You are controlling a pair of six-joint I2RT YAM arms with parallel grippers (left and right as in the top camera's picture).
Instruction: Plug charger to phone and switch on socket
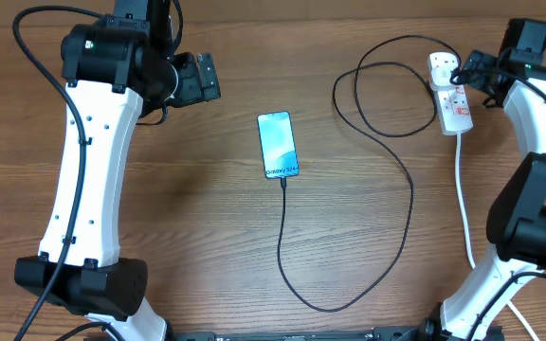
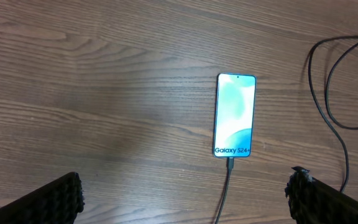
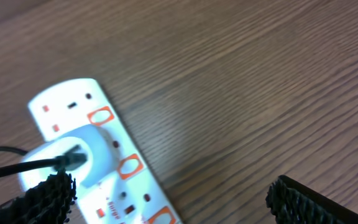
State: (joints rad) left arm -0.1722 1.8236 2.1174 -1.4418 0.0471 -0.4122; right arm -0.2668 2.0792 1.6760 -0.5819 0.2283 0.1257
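Note:
The phone (image 1: pixel 279 144) lies face up mid-table, its cyan screen lit, and shows in the left wrist view as the phone (image 2: pixel 235 116). The charger's black cable (image 1: pixel 284 237) meets the phone's bottom edge and loops round to the socket (image 1: pixel 450 95) at the far right. In the right wrist view the cable ends in a pale plug (image 3: pixel 87 154) seated in the socket (image 3: pixel 61 106), which has red-orange switches. My left gripper (image 1: pixel 207 76) hangs open up and to the left of the phone. My right gripper (image 1: pixel 469 72) is open over the socket, one finger (image 3: pixel 45 199) beside the plug.
The socket's thick white lead (image 1: pixel 463 189) runs down the right side towards the right arm's base. The black cable makes a wide loop (image 1: pixel 387 95) between phone and socket. Bare wooden tabletop (image 1: pixel 188 208) surrounds the phone.

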